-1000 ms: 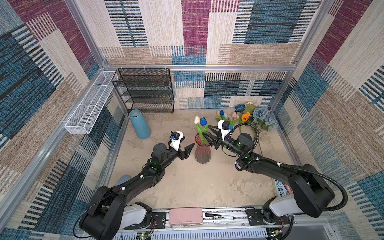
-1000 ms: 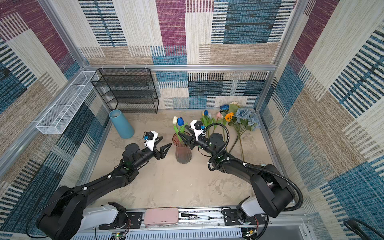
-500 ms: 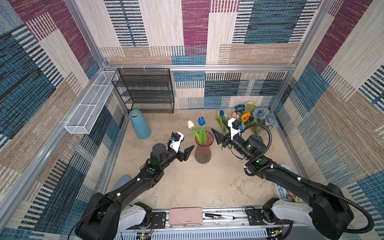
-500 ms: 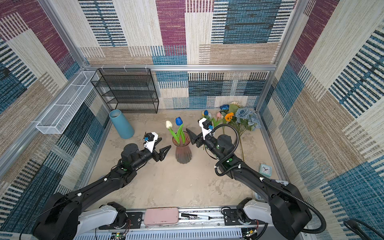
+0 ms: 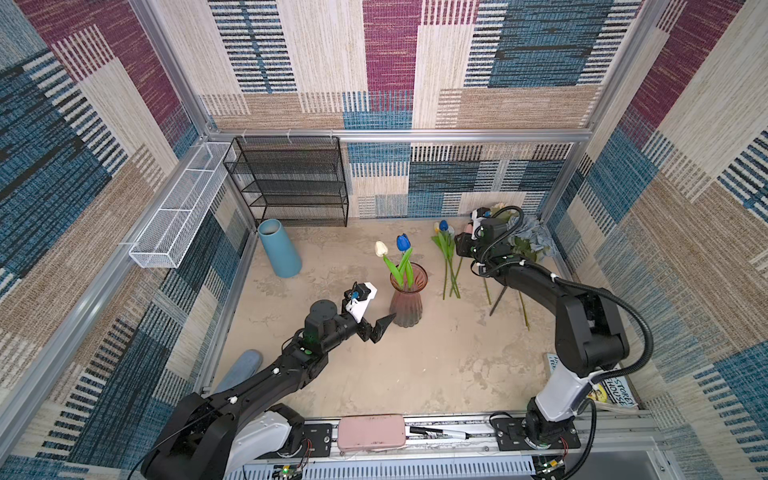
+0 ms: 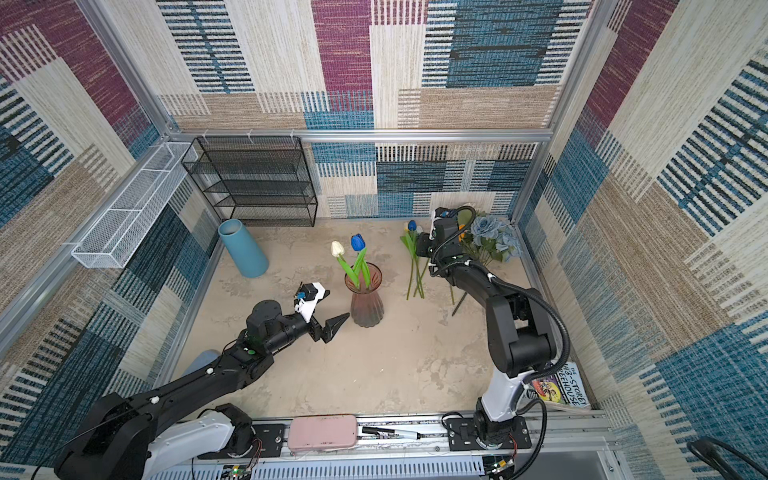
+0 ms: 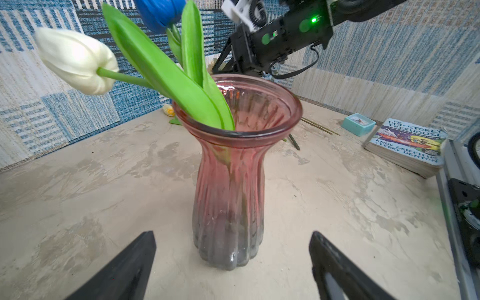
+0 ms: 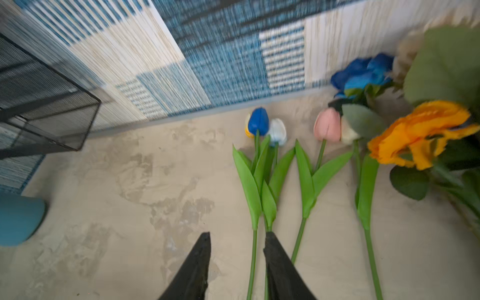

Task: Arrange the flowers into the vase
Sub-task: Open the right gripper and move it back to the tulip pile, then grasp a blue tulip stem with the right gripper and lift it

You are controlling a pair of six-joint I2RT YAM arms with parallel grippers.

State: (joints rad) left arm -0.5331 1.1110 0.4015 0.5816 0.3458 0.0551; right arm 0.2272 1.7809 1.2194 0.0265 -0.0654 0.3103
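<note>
Right gripper (image 8: 237,233): mostly covered by my own wrist (image 5: 488,235) in both top views; wrist view smeared. Blue tulip (image 7: 159,13): head cropped at frame edge. Book (image 5: 617,395): part-hidden behind my arm (image 5: 582,328).

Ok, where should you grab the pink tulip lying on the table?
Probably the bare stem below the leaves of the pink tulip, coming down from above, pinching across it. It lies flat on the table, and there the stem is thin and uncovered.
</note>
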